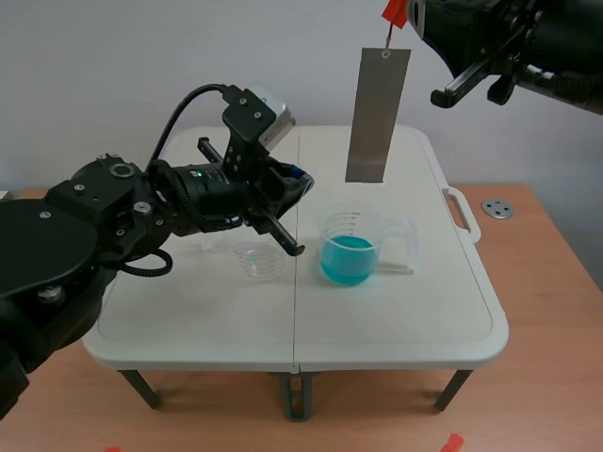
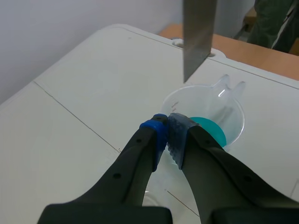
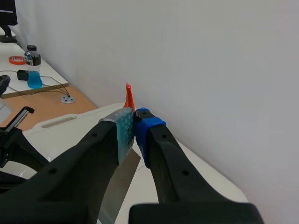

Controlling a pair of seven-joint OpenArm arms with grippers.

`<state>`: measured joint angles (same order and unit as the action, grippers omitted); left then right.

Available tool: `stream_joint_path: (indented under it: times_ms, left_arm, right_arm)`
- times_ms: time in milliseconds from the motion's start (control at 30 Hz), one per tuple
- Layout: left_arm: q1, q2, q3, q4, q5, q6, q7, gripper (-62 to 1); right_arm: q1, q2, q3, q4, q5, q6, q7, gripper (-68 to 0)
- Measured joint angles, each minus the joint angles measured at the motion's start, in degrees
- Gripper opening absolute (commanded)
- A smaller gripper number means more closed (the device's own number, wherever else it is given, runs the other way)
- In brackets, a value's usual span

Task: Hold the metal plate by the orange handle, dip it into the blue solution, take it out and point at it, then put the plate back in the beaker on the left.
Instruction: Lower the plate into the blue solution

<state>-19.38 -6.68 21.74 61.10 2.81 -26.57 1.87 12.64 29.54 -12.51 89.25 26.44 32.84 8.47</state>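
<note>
Overhead, right gripper pinches orange handle, fingers closed tight on it. From handle, metal plate hangs upright, high over beaker of blue solution, clear of liquid. Closed and holding nothing, left gripper hovers left of plate's lower end, tips toward it, not touching. Just left of blue one sits empty clear beaker on white table.

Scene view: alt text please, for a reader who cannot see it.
A metal plate hangs by its orange handle from the right gripper, raised above a beaker of blue solution on a white table. The left gripper, shut, hovers by an empty clear beaker beside it.
</note>
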Motion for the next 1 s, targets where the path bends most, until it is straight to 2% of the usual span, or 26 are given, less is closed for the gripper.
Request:
stream_joint_path:
  times_ms: [400, 767, 867, 1000]
  left_arm:
    - [0.0, -0.02, 3.39, 0.0, 0.0, 0.0, -1.68, -59.2]
    - [0.0, -0.37, 3.48, 0.0, 0.46, 0.0, -1.25, -59.2]
    - [0.0, -1.66, 3.43, 0.04, 0.33, 0.55, -1.31, -59.2]
    - [1.38, -5.4, 1.18, 3.5, -1.38, 1.51, -1.05, -59.2]
  right_arm:
    - [0.0, 0.0, 0.0, 0.0, 0.0, 0.0, 0.0, -66.2]
    - [0.0, -0.04, 0.0, -0.74, 0.0, 0.0, 0.02, -66.2]
    - [0.0, -0.87, 0.0, -2.23, -0.33, 0.0, 0.02, -66.2]
    - [0.0, -3.19, 0.0, -4.02, -3.48, 0.0, 0.0, -66.2]
